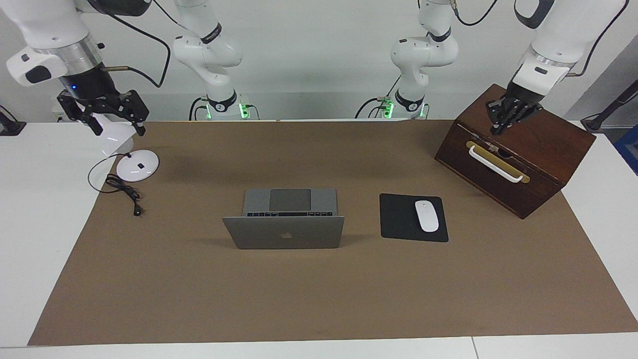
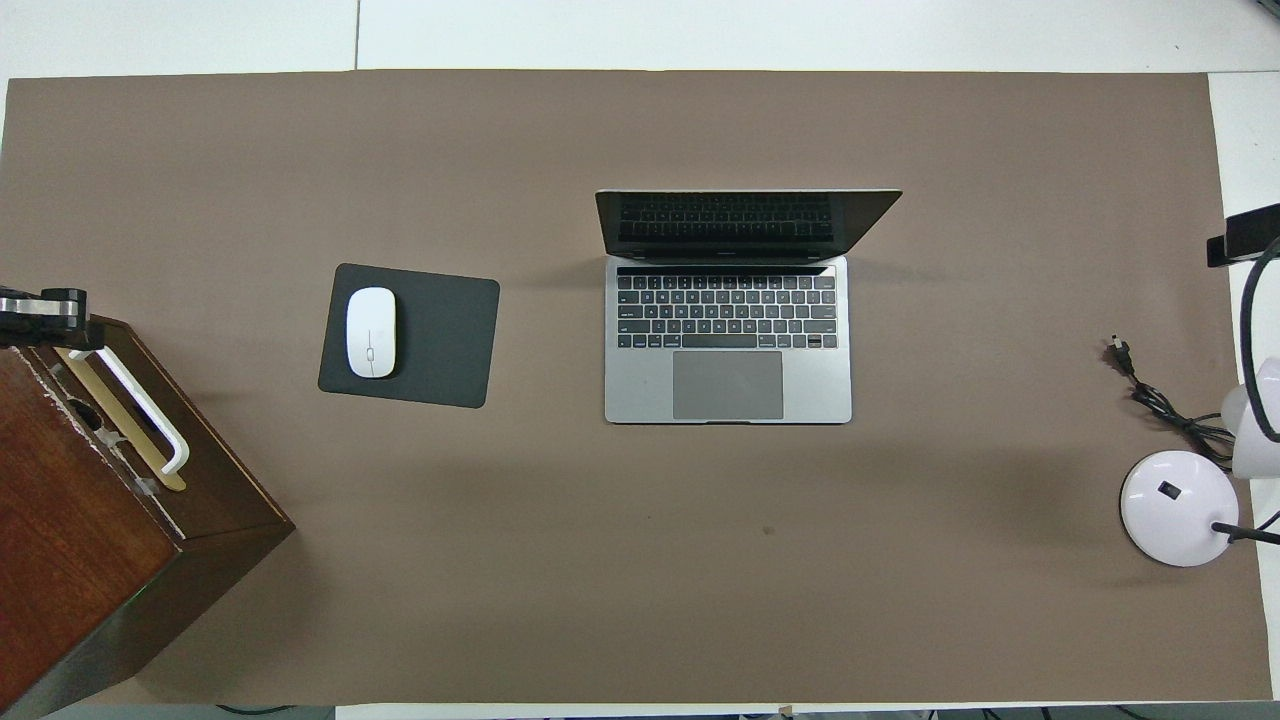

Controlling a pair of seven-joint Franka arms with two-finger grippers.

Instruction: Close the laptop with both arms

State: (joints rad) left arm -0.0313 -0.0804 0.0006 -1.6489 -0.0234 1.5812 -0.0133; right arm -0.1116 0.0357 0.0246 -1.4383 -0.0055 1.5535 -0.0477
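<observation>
The silver-grey laptop (image 1: 284, 232) stands open in the middle of the brown mat, its lid with the apple logo facing away from the robots. Its dark keyboard and grey trackpad show in the overhead view (image 2: 728, 340). My right gripper (image 1: 119, 128) is open and empty, up in the air over the white lamp at the right arm's end of the table; only part of its body shows in the overhead view (image 2: 1240, 245). My left gripper (image 1: 503, 124) hangs over the top of the wooden box and also shows in the overhead view (image 2: 40, 315). Both grippers are well away from the laptop.
A dark wooden box (image 1: 518, 159) with a white handle (image 1: 496, 163) stands at the left arm's end. A black mouse pad (image 1: 398, 219) with a white mouse (image 1: 426, 216) lies beside the laptop. A white desk lamp (image 1: 137, 164) and its black cable (image 1: 122, 189) sit at the right arm's end.
</observation>
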